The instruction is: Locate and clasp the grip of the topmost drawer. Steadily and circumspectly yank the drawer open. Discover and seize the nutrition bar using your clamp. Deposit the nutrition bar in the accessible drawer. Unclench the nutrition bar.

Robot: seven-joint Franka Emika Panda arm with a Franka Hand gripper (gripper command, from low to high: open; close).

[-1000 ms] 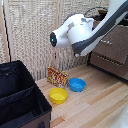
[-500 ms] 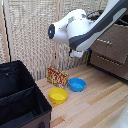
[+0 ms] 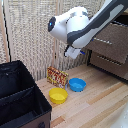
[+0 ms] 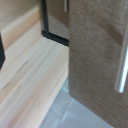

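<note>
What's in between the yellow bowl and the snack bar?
Nothing; the exterior view shows only bare wooden table top between the yellow bowl and the nutrition bar.

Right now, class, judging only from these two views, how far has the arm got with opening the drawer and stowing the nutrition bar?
Nothing looks finished yet. The topmost drawer appears partly open, not flush with the dresser front. In hand: the arm hangs near the dresser, and the wrist view shows a drawer front with its silvery handle close by; the gripper itself is hard to make out. Left: gripping the handle, pulling further, then fetching the nutrition bar, which leans by the wall behind the bowls.
</note>
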